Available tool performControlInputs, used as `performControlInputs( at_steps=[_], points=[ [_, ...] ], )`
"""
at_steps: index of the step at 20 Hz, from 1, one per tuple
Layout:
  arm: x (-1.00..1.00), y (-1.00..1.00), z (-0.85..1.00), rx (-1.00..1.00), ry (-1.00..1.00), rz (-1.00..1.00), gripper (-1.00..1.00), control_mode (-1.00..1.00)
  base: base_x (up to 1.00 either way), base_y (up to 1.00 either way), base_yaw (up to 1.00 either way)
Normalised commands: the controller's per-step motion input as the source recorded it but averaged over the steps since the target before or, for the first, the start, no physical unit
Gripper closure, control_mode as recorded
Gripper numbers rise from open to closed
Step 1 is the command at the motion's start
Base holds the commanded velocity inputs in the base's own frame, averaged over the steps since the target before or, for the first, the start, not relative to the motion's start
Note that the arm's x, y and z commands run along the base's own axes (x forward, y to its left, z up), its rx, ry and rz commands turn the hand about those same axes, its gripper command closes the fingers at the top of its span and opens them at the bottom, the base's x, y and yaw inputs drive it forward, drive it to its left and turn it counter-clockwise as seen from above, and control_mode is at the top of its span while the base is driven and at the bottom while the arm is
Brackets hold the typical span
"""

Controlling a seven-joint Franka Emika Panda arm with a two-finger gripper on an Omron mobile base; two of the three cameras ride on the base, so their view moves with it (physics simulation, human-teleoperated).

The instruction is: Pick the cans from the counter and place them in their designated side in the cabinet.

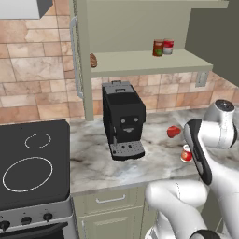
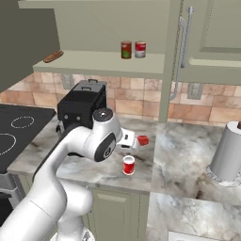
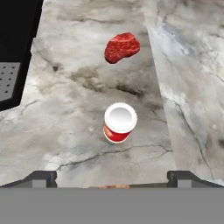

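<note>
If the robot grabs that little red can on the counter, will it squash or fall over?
The can looks like a rigid tin, so it probably won't squash. It stands upright on the flat counter, fairly stable, but an off-center nudge might tip it, and then it would roll. The open gripper has room.

light: even, bright, rendered | shadows: soft, faint | glare: none | focus: sharp throughout

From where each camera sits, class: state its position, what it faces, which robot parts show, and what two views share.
Left base view: behind-left of the arm, facing the coffee machine, stovetop and cabinet.
Right base view: behind-right, facing the counter and paper towel roll; arm at lower left.
Hand view: looks down on the red can and the red lump; end effector tips at the bottom, wide apart.
Both base views share the two shelf cans.
</note>
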Motion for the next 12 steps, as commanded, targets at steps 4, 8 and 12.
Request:
performControlInputs(
  at_steps=[4,8,12],
  points=[
    [0.13,-0.05,-0.14,0.01,0.0,0.0,-1.0,-1.0,0.0,0.0,0.0],
    [0.14,0.0,-0.13,0.0,0.0,0.0,-1.0,-1.0,0.0,0.0,0.0],
    [0.13,-0.01,-0.18,0.0,0.02,0.0,-1.0,-1.0,0.0,0.0,0.0]
  ],
)
